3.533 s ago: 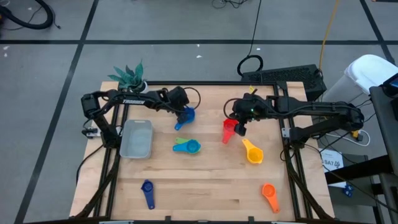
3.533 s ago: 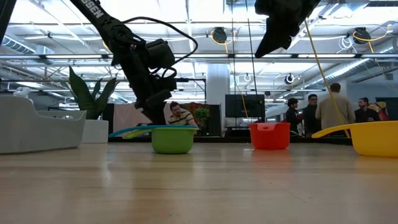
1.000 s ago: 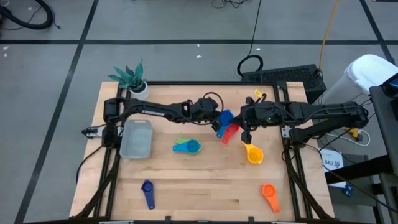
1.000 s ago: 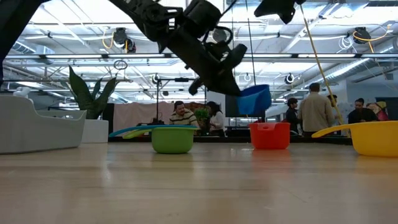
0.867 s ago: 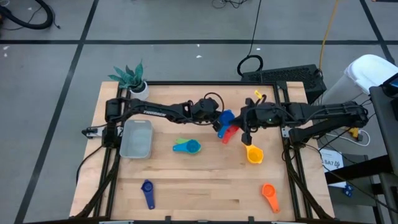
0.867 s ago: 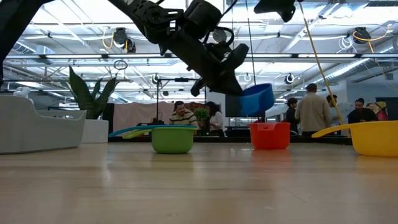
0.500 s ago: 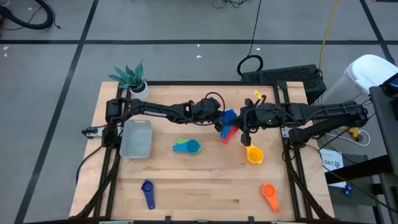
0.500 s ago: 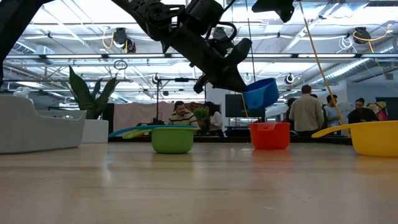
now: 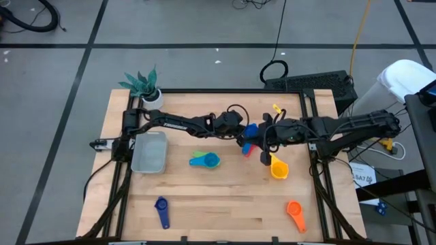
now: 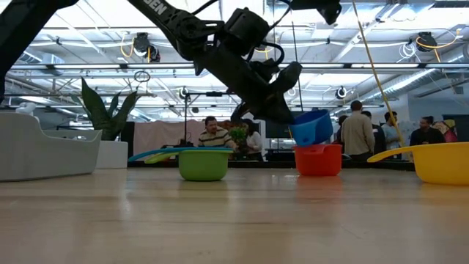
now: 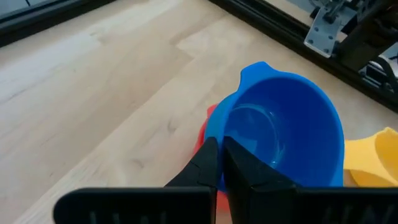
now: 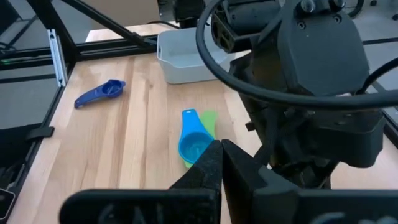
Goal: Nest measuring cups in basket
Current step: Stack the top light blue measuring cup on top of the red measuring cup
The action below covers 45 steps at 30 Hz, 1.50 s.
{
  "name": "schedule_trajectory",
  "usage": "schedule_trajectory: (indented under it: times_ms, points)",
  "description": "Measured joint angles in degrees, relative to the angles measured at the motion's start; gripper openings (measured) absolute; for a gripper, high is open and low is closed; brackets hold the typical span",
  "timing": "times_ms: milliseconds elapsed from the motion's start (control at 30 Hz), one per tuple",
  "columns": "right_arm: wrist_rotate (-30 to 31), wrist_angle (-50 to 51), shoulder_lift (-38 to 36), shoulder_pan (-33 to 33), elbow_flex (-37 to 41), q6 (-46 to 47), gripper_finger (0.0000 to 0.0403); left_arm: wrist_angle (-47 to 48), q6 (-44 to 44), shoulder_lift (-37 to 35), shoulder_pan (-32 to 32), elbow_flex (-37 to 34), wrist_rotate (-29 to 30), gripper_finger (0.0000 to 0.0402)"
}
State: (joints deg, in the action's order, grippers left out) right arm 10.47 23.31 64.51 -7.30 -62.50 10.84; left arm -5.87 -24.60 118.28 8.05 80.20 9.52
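In the basket (image 9: 150,151) at table left, no cups are nested yet; all 7 remain outside.

- Left gripper (image 11: 219,163): closed on the blue cup (image 11: 280,134), held just above the red cup (image 10: 317,159) at table centre.
- Right gripper (image 12: 217,163): shut, empty, high above the red cup.
- Light blue cup (image 9: 208,160) sits in the green cup (image 10: 203,163).
- Yellow (image 9: 277,167), orange (image 9: 295,214) and dark blue (image 9: 162,209) cups lie apart.

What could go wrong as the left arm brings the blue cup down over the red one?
The blue cup hangs tilted in the left gripper, so its rim may catch the red cup and shove it aside instead of nesting. The right gripper hovers close by; the arms might collide.
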Motion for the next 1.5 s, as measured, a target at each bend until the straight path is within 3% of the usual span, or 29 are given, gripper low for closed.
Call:
schedule_trajectory:
  times_ms: [233,567,767,1000,1267,1500]
  points:
    - [-0.01,0.04,0.00,0.01,0.00,0.02,0.0000,4.67,0.45,-0.11,-0.04,2.60,-0.52,0.0074]
    - [0.24,0.78,0.00,-0.71,-0.02,0.45,0.0000,5.90,3.36,-0.11,0.00,3.59,-1.09,0.0066]
    - [13.75,17.37,-0.17,0.46,-0.04,6.81,0.0000,6.66,5.44,-0.45,-0.27,3.59,-5.23,0.0066]
    - [15.26,28.89,-0.17,3.29,-0.04,14.57,0.0000,10.62,11.83,-6.72,-1.60,3.54,-5.41,0.0066]
    - [14.80,20.44,-0.22,3.23,-0.04,9.85,0.0015,9.17,14.22,-7.19,-2.23,3.56,1.70,0.0067]
    - [9.73,9.48,-0.22,2.65,-0.07,4.05,0.0042,0.73,15.92,-2.67,-1.63,3.48,-0.42,0.0067]
